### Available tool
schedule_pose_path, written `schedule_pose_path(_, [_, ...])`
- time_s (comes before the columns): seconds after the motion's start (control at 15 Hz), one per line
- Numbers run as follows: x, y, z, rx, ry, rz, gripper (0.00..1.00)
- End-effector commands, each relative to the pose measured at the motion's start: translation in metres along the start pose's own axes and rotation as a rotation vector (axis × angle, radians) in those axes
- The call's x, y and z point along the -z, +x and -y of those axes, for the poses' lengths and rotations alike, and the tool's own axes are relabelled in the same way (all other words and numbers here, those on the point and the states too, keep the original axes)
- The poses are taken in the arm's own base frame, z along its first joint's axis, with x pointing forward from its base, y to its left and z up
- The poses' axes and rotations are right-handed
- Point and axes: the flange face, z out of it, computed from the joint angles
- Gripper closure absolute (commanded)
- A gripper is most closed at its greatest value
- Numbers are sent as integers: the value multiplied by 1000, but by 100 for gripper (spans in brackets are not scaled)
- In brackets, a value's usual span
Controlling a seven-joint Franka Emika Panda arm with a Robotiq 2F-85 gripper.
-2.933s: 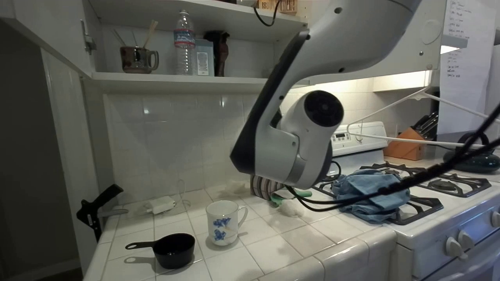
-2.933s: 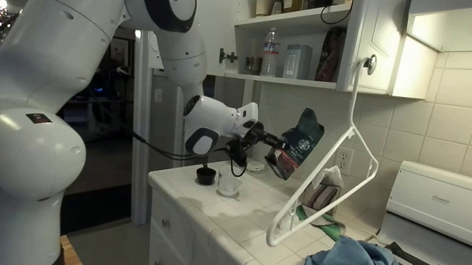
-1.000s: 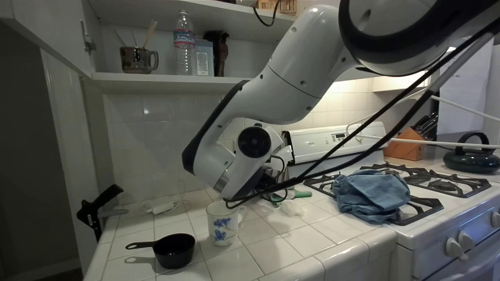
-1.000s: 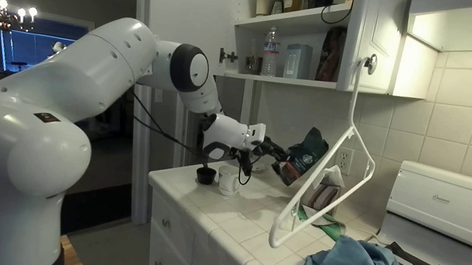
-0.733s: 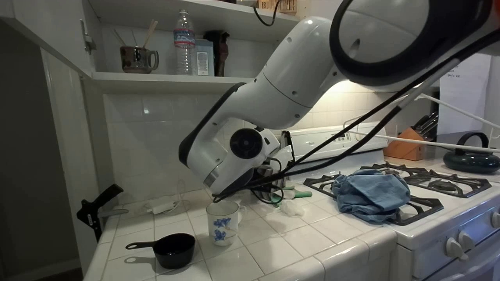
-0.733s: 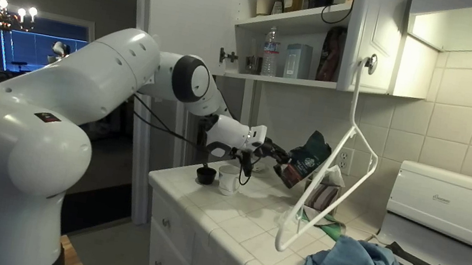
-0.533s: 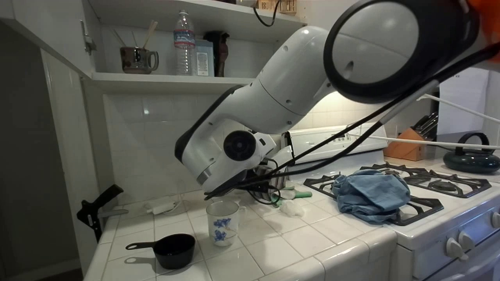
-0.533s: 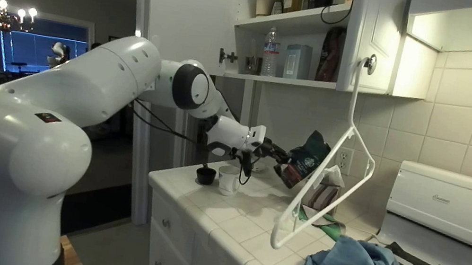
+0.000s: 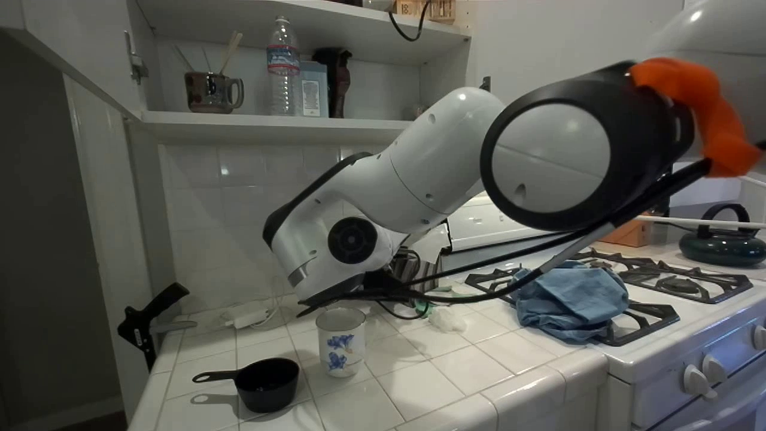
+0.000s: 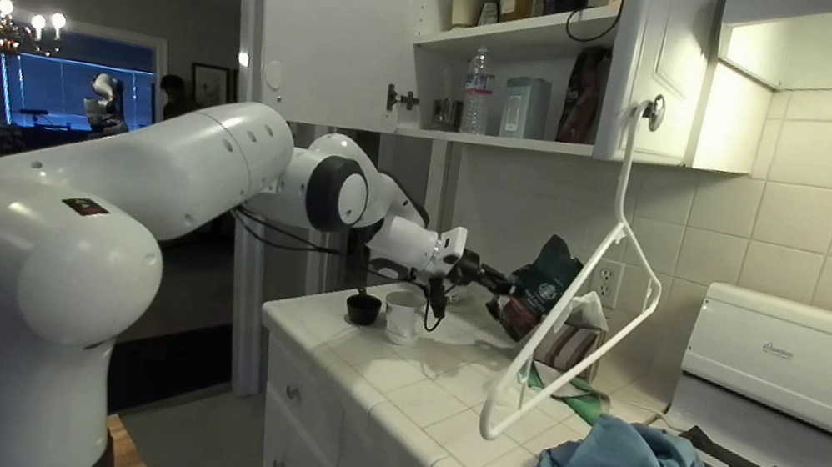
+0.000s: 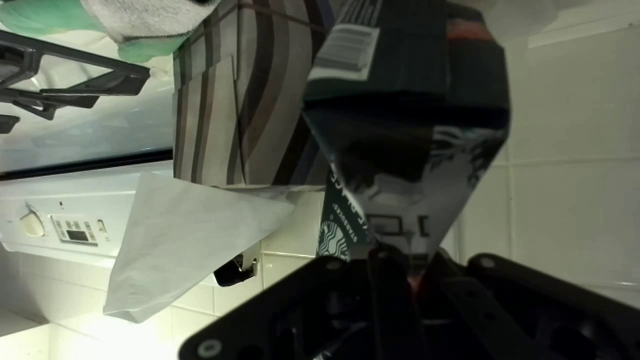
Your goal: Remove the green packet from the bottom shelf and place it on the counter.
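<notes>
Green packet (image 10: 544, 280), clamped, long axis slanting (top up, away from jaws)

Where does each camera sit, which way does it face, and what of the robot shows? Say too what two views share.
An exterior view: in front of the counter, facing the bottom shelf and wall below; the arm shows, mainly elbow to wrist.
An exterior view: apparently near the stove, facing along the counter; the arm shows from shoulder to gripper.
Wrist view: on the wrist, facing the green packet and striped box, picture upside down; only the gripper shows.
Both exterior views share the counter, bottom shelf and blue cloth.
</notes>
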Motion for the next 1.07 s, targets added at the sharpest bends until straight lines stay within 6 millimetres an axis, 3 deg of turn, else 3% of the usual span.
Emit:
schedule_pose_path(0.0, [-3,-4,3,35,-47,-38,100])
schedule_pose_path(0.6, [3,0,7,98,-82,-90,100])
schedule_pose_path(1.0, [-3,-11,1,149,-100,-82,100])
